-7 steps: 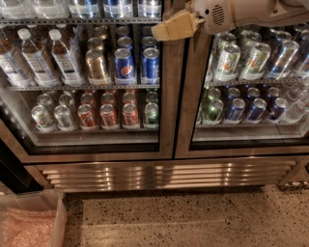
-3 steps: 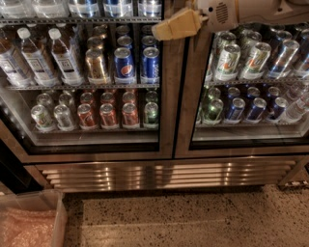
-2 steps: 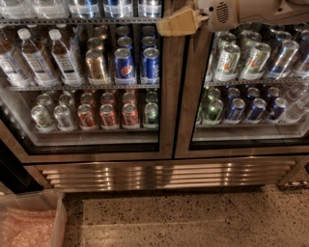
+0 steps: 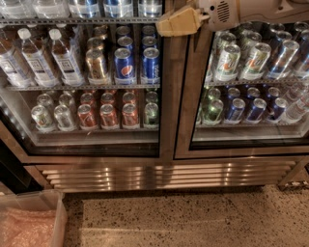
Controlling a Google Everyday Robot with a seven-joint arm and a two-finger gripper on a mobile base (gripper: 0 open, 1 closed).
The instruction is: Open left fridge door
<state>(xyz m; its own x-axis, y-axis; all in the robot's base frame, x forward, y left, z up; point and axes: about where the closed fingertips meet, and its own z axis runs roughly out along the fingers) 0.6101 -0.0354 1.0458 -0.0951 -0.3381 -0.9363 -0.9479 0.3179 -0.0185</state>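
The left fridge door [image 4: 166, 111] is a glass pane in a brushed steel frame. Water bottles [image 4: 60, 55] and Pepsi cans [image 4: 124, 65] show through it. It looks closed, flush with the twin right door [image 4: 186, 120], which shows green-and-white cans [image 4: 227, 62]. My gripper [image 4: 169, 25], with tan pads, reaches in from the upper right on a white arm [image 4: 251, 12]. It is at the top of the steel strip where the two doors meet, over the left door's right frame edge.
A steel grille [image 4: 164, 176] runs under the doors. The speckled floor [image 4: 193, 219] lies in front. A clear bin with pink contents [image 4: 29, 222] stands at the lower left, next to the fridge's left corner.
The gripper has shifted slightly to the right and up along the door frame. The doors have not moved.
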